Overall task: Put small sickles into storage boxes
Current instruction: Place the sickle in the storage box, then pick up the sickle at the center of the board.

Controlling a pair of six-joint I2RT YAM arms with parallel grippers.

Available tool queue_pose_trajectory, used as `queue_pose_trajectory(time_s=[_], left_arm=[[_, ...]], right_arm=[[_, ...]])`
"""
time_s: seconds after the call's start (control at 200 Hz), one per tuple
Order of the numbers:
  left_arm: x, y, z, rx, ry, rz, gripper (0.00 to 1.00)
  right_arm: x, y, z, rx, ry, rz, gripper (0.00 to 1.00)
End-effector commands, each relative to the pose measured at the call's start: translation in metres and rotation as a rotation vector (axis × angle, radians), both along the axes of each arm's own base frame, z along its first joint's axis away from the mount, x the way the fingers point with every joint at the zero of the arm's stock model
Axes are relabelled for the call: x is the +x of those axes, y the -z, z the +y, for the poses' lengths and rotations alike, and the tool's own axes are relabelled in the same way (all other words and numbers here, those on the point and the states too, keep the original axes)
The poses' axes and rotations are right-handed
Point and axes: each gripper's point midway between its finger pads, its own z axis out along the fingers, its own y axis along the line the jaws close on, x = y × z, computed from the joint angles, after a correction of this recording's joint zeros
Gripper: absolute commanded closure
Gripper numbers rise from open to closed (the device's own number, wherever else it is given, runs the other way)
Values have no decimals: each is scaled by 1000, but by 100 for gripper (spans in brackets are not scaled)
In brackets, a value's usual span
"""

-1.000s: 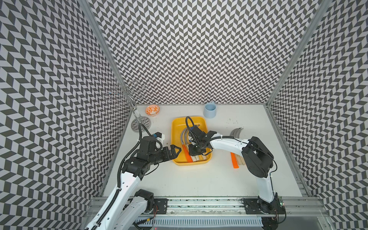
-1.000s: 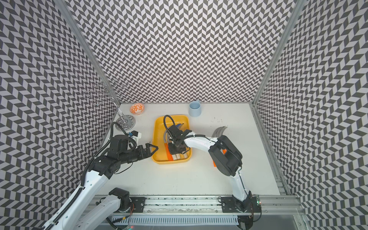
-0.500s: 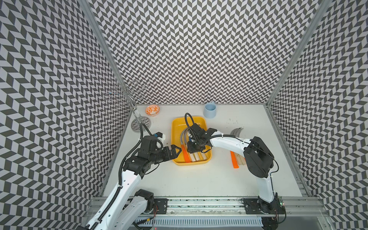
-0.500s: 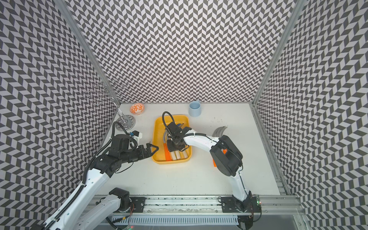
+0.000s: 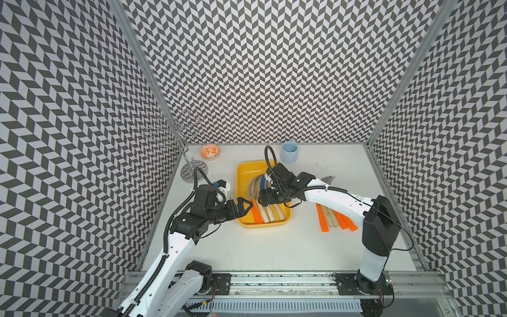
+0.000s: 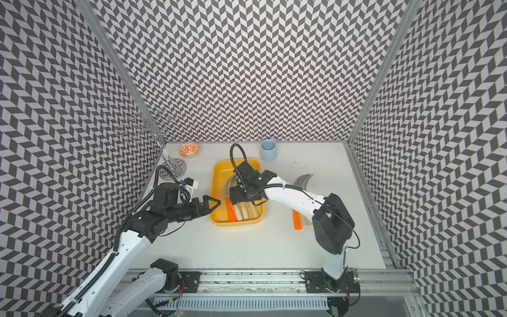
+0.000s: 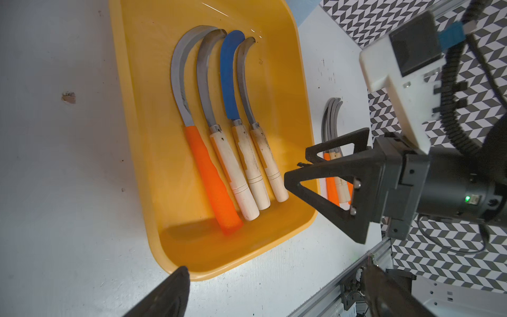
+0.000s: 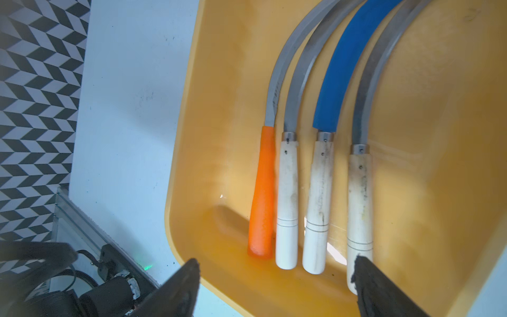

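While both tools stand spread and empty, four small sickles [image 7: 248, 170] lie in the yellow tray [image 7: 288, 82].
The left tool [image 5: 246, 208] hovers at the tray's left rim. Inside lie one orange handle [image 7: 211, 175], three pale wood ones and curved grey blades, one blue [image 7: 229, 76]. The right tool [image 7: 297, 166] hangs over them, and loose sickles [image 5: 336, 219] lie on the bench [image 5: 274, 247] right of the tray.

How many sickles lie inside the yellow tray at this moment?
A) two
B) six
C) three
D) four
D: in the left wrist view the yellow tray holds the orange-handled sickle, the blue-bladed sickle and two grey-bladed wood-handled sickles, lying side by side.
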Motion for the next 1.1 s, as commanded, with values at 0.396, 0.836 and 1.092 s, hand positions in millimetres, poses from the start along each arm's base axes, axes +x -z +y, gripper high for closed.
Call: queue_pose_trajectory(time_s=[0.396, 0.836, 1.092], left_arm=[[-15, -12, -47, -77, 94, -24, 0], [-44, 11, -96, -81, 199, 18, 0], [-65, 31, -122, -63, 261, 45, 0]], right_arm=[[-16, -10, -81, -47, 149, -24, 0], [-43, 32, -176, -184, 316, 36, 0], [-58, 66, -212, -264, 370, 81, 0]])
